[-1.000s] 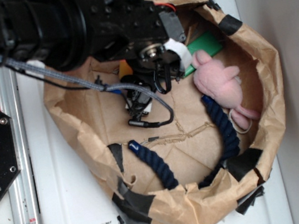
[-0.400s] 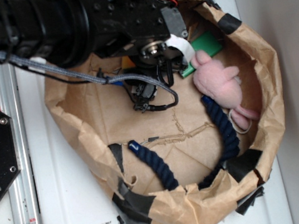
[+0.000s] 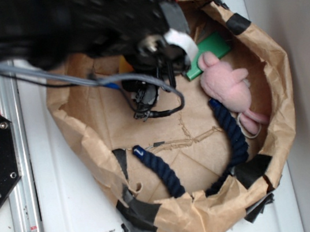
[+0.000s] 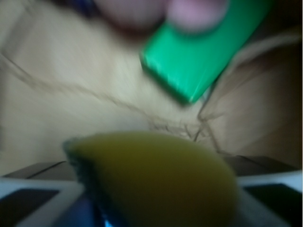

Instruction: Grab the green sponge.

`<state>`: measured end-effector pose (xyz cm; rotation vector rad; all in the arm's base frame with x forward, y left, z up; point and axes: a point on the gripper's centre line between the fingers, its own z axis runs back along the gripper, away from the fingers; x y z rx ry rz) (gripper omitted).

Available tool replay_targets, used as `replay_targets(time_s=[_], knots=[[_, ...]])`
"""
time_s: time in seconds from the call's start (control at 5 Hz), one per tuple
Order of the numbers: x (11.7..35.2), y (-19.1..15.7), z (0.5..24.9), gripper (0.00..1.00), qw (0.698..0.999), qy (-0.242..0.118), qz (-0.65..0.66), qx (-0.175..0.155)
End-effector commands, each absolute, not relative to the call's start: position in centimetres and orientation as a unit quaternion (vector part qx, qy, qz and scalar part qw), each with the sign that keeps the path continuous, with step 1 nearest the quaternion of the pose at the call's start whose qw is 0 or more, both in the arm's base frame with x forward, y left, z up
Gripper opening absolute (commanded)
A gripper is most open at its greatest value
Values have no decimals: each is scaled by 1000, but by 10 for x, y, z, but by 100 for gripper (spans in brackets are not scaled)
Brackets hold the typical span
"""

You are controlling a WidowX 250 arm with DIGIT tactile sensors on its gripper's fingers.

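Looking down from the exterior view: crumpled brown paper nest with black tape patches (image 3: 280, 74) spread on a white worktop (image 3: 71, 222), walls rolled up, presumably to keep loose things corralled. Flat green rectangular sponge (image 3: 211, 52) at about two o'clock in the nest, propped slantwise against the paper wall, lower end tucked beside the soft pink plush toy (image 3: 226, 85), touching or very nearly so. Thick navy braided rope (image 3: 230, 134) curling from four o'clock round to seven. Black robot arm reaching in from ten o'clock, blurred, with the claw (image 3: 163, 53) near the sponge's lower corner, not on it. Cannot tell here whether clenched or released; jaws lost in blur and cable.

Switching to the wrist view: green sponge (image 4: 203, 52) at one o'clock, angled, well ahead of the camera, plush a pink smear above it. Filling the lower foreground, a rounded yellow soft-looking lump (image 4: 156, 184) sitting between the pale jaw tips, seemingly held, though too blurred to be sure. Barely visible from outside, only an orange sliver under the arm. Judged: sponge not yet grasped.
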<state>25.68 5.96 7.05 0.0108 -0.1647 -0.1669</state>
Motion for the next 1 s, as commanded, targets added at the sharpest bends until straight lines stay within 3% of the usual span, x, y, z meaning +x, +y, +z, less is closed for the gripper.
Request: replay_targets(time_s=[0.0, 0.2, 0.8], knots=[[259, 28, 178, 0, 982, -173, 75, -19], [259, 23, 187, 0, 979, -172, 101, -31], [258, 24, 178, 0, 973, -182, 141, -16]])
